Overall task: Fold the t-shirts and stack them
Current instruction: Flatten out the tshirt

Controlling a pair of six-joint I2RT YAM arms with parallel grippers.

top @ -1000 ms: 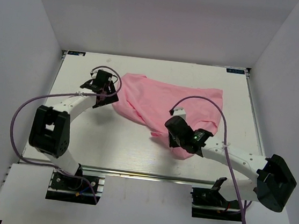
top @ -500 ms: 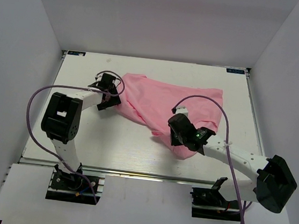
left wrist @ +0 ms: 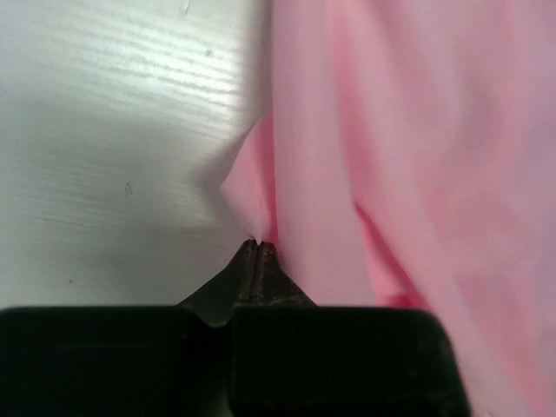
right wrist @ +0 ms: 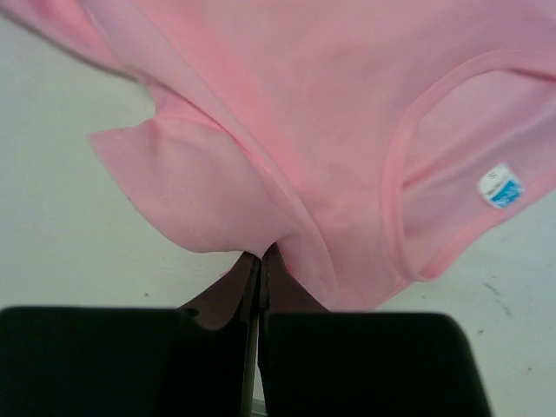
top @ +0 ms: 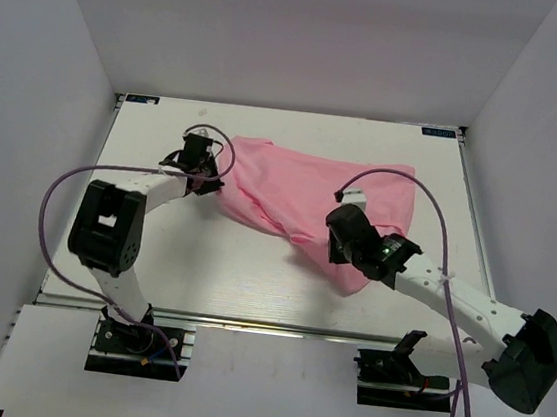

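One light-pink t-shirt (top: 306, 192) lies crumpled across the middle and back right of the white table. My left gripper (top: 211, 183) is at its left edge, shut on a small pinch of the pink fabric (left wrist: 252, 195), which puckers up at the closed tips (left wrist: 259, 243). My right gripper (top: 341, 238) is over the shirt's near part, shut on a fold of the t-shirt (right wrist: 287, 156) and holding it up off the table. The neck opening and a small white label (right wrist: 502, 185) show at the right of the right wrist view.
The white table (top: 152, 255) is walled by grey panels on three sides. Purple cables loop from both arms, one over the shirt (top: 402, 182). A metal rail (top: 245, 323) runs along the near edge.
The left gripper moved right to the shirt's left edge and shut on the fabric. The right gripper moved back and right, pulling the shirt's near part with it.
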